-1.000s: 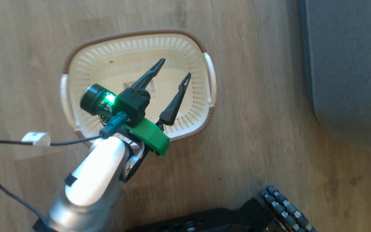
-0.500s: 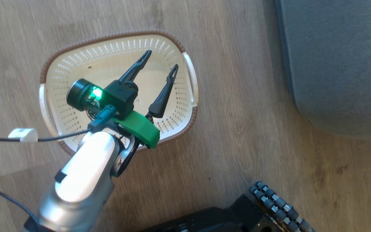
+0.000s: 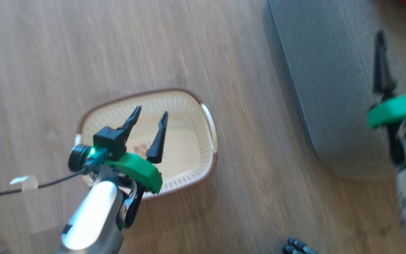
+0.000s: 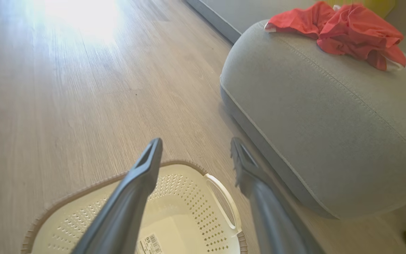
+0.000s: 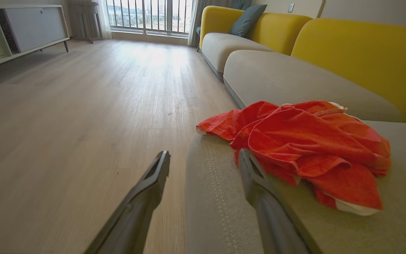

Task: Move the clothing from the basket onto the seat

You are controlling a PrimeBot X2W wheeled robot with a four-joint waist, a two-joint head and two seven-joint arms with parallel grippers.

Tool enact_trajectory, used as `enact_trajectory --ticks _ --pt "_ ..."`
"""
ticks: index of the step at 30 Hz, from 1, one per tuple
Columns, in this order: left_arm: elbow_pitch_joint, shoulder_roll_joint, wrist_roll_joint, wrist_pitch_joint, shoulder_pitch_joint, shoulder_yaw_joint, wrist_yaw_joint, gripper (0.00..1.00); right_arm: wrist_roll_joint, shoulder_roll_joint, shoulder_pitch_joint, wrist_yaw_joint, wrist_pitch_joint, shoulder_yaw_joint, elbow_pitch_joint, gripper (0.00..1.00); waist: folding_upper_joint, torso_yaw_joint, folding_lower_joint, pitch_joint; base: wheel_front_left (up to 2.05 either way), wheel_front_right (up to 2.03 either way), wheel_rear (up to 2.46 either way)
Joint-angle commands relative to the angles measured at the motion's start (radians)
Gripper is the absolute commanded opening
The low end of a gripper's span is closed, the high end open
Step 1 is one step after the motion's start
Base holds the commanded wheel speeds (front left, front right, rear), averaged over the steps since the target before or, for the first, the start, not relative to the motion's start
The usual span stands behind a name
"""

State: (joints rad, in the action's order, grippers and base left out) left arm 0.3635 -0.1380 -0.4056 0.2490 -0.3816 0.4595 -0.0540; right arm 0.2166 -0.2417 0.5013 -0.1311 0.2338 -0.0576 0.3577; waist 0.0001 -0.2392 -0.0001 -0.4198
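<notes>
Red fabric with white edging, the clothing [image 5: 308, 148], lies bunched on the grey seat [image 5: 217, 211], just ahead of the right pincer [image 5: 203, 152] and off to its right side. That pincer's two dark fingers stand apart with nothing between them. The heap's long axis runs across the pincer's line of reach, from a flat tongue near the seat's rounded edge out to a thicker fold further right. Its nearest fold sits just beside the right-hand finger; whether cloth and finger touch cannot be told.

The left pincer [image 3: 151, 110] hangs over the basket [image 3: 146, 92] on the wooden floor [image 3: 48, 53], fingers likewise spread and holding nothing. From it the clothing lies well apart, up on the seat beyond the basket's handle side. The part of the basket floor that shows carries a paper label [image 4: 150, 243] and no cloth.

The right arm is plainly the nearer one. With the garment resting on the cushion, the transfer looks complete, so the next move is probably a retreat. It should draw straight back along the fingers' own line, so the right-hand finger does not drag the fold off the edge.
</notes>
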Motion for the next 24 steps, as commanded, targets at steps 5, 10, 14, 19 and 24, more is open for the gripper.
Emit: enact_trajectory --ticks 5,10,14,19,24 --pt "-0.031 0.008 0.038 0.012 0.076 -0.133 -0.023 1.0 -0.019 0.06 -0.17 0.0 0.009 0.045 -0.095 1.0 -0.0001 0.125 0.0001 0.195 0.0 0.0 0.0" --pt "-0.006 0.019 0.08 0.013 0.168 -0.222 -0.013 1.0 -0.082 0.119 -0.296 0.0 0.022 0.035 -0.065 1.0 -0.0001 0.208 0.0001 0.284 0.0 0.0 0.0" --pt "0.017 0.021 0.102 0.013 0.21 -0.294 0.002 1.0 -0.134 0.166 -0.348 0.0 0.027 0.009 -0.018 1.0 -0.0001 0.252 0.0001 0.328 0.0 0.0 0.0" --pt "0.039 0.037 0.129 0.013 0.24 -0.365 0.011 1.0 -0.192 0.187 -0.39 0.0 0.028 0.019 0.008 1.0 -0.0001 0.287 0.0001 0.371 0.0 0.0 0.0" --pt "0.094 0.055 0.134 -0.003 0.284 -0.358 0.016 0.0 -0.19 0.19 -0.421 0.0 0.012 0.002 0.071 0.0 -0.0001 0.279 0.0001 0.369 0.0 0.0 0.0"
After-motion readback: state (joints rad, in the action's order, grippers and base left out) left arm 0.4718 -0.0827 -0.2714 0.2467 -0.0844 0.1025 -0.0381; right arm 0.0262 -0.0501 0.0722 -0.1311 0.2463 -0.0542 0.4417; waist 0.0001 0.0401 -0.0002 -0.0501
